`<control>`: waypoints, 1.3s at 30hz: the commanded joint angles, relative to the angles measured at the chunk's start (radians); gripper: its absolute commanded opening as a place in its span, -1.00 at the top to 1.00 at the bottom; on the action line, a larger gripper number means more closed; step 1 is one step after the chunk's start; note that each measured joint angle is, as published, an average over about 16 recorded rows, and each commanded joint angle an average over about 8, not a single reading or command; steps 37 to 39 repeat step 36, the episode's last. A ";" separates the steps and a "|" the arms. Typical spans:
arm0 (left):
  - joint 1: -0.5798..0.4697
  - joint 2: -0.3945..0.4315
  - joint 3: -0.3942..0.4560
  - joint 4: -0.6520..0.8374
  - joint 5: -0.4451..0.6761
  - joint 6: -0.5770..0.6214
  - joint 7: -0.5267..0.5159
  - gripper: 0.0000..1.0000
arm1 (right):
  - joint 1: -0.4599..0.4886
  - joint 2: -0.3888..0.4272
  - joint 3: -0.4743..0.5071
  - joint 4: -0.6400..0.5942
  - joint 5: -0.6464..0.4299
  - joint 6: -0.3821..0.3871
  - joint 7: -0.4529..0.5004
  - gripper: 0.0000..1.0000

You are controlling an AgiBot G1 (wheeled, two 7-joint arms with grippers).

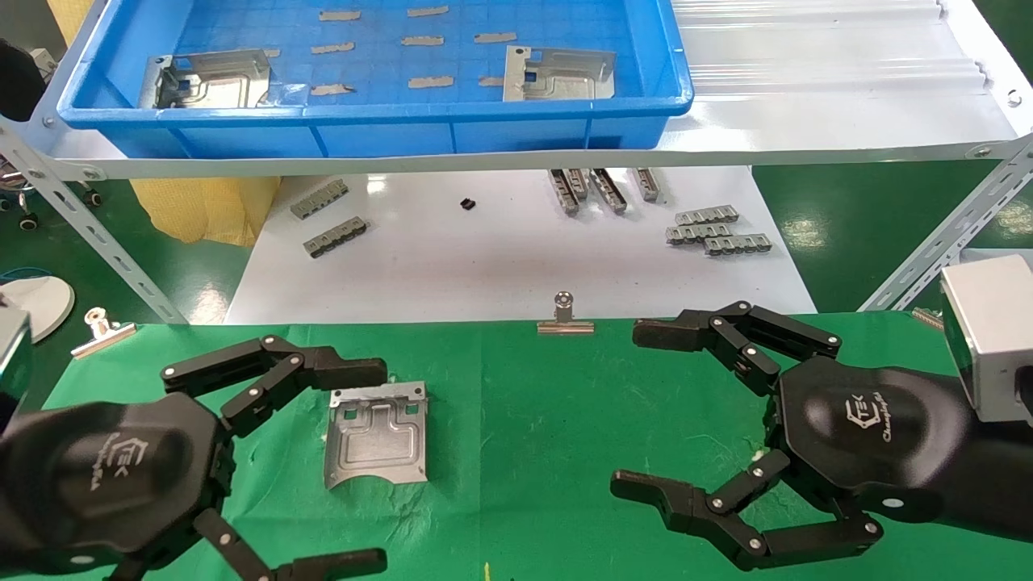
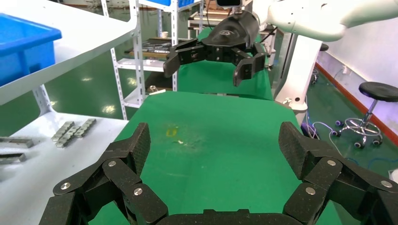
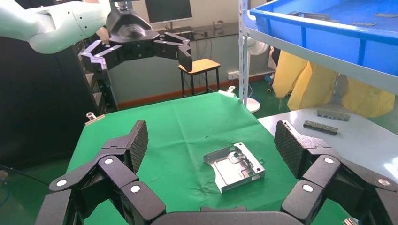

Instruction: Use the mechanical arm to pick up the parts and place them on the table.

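One silver part (image 1: 377,432) lies flat on the green table (image 1: 549,420), just right of my left gripper (image 1: 363,464), which is open and holds nothing. My right gripper (image 1: 637,407) hovers open over the cloth farther right, also with nothing in it. Two more parts (image 1: 211,81) (image 1: 558,74) rest in the blue bin (image 1: 363,113) on the shelf. In the right wrist view the part (image 3: 233,166) lies on the cloth ahead of the open right gripper (image 3: 212,140). The left wrist view shows bare cloth between the left gripper's (image 2: 216,140) fingers.
A white board (image 1: 500,258) beyond the cloth carries small toothed strips (image 1: 718,230) (image 1: 331,218). Binder clips (image 1: 565,316) (image 1: 101,327) hold the cloth's far edge. The white ribbed shelf (image 1: 807,97) and its slanted metal legs (image 1: 944,242) stand above the board.
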 commanded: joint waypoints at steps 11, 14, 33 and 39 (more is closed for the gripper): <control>-0.009 0.006 0.007 0.021 0.008 0.000 0.009 -1.00 | 0.000 0.000 0.000 0.000 0.000 0.000 0.000 -1.00; -0.011 0.007 0.008 0.025 0.009 0.001 0.011 -1.00 | 0.000 0.000 0.000 0.000 0.000 0.000 0.000 -1.00; -0.016 0.010 0.011 0.035 0.013 0.002 0.014 -1.00 | 0.000 0.000 0.000 0.000 0.000 0.000 0.000 -1.00; -0.016 0.010 0.011 0.036 0.014 0.002 0.014 -1.00 | 0.000 0.000 0.000 0.000 0.000 0.000 0.000 -1.00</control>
